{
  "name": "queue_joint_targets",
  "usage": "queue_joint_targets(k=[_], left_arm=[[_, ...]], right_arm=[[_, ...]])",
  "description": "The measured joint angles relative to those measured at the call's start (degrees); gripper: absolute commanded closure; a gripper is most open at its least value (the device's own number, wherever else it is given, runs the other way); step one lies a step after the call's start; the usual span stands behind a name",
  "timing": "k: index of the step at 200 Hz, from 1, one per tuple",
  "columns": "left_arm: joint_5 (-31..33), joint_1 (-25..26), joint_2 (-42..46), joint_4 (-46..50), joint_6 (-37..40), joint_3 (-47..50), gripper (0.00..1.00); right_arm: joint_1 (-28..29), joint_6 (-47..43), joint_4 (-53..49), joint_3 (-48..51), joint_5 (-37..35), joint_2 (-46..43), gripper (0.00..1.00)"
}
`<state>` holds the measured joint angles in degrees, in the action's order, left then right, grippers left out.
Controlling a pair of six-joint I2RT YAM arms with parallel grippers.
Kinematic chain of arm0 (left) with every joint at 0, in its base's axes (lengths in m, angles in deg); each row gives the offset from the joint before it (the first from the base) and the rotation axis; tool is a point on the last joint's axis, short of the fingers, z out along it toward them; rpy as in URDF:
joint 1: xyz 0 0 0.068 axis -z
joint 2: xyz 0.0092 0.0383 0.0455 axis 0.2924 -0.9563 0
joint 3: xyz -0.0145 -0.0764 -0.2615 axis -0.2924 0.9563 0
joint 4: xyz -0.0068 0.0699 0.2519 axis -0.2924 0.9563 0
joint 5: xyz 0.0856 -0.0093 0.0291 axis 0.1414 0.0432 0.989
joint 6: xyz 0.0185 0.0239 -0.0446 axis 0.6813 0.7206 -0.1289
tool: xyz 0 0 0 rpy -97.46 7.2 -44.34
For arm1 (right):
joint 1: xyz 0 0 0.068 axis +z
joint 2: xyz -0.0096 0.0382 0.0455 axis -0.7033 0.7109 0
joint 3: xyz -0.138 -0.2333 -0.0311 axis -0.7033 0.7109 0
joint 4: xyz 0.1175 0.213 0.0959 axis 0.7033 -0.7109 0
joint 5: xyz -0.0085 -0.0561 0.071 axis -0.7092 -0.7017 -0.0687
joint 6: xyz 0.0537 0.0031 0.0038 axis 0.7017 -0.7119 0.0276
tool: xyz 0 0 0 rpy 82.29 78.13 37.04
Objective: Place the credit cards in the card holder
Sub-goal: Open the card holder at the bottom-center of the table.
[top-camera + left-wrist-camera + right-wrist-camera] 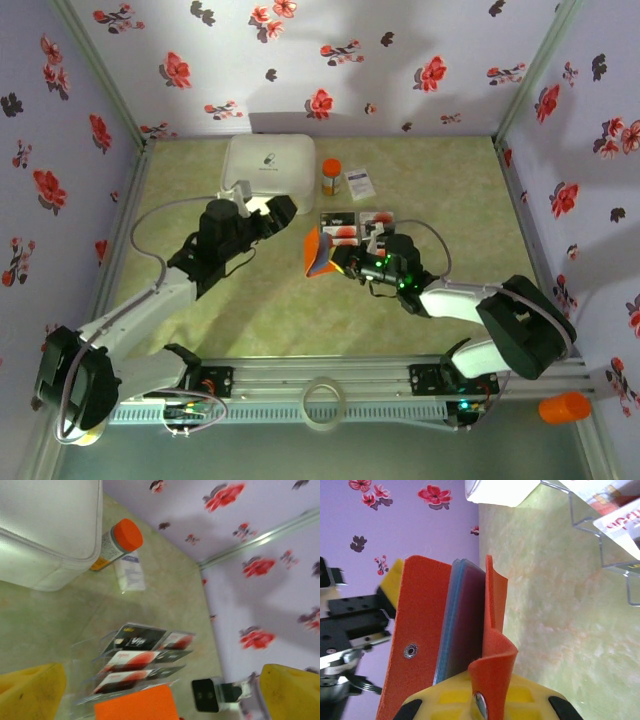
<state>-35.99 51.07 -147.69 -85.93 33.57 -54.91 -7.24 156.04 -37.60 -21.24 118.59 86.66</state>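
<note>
The card holder (318,252) stands on edge near the middle of the table, clamped by the right gripper (341,263), whose jaws are closed on its lower fold. In the right wrist view the card holder (422,630) gapes partly open, its orange flaps splayed around bluish inner leaves; whether a card sits among those leaves is hard to tell from this angle.

Just behind the card holder and a little to its right, the credit cards (357,226) rest in rows on a clear stand (383,238), dark ones and white ones with red blotches. The left wrist view shows the credit cards (141,656) stepped just beyond the card holder (136,705).

The left gripper (283,212) hovers to the left of the card holder, jaws spread wide and holding nothing, its yellow fingers (31,690) far apart.

Farther behind the card holder sit a white box (268,163), an orange-capped bottle (331,176) and a small leaflet (359,183).
</note>
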Motion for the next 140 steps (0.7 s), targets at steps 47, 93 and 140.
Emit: queue_joint_targets(k=[47, 93, 140], left_arm=[[3.5, 5.7, -9.2, 20.7, 12.3, -13.5, 0.0], [8.9, 12.8, -17.2, 31.3, 19.1, -21.2, 0.0], [15.8, 17.0, -20.9, 37.4, 21.5, -23.3, 0.0]], right_arm=[[0.6, -0.4, 1.4, 3.0, -0.9, 0.0, 1.0], [1.5, -0.4, 2.2, 5.2, -2.2, 0.1, 1.0], [2.3, -0.4, 4.9, 5.6, -3.2, 2.1, 1.0]])
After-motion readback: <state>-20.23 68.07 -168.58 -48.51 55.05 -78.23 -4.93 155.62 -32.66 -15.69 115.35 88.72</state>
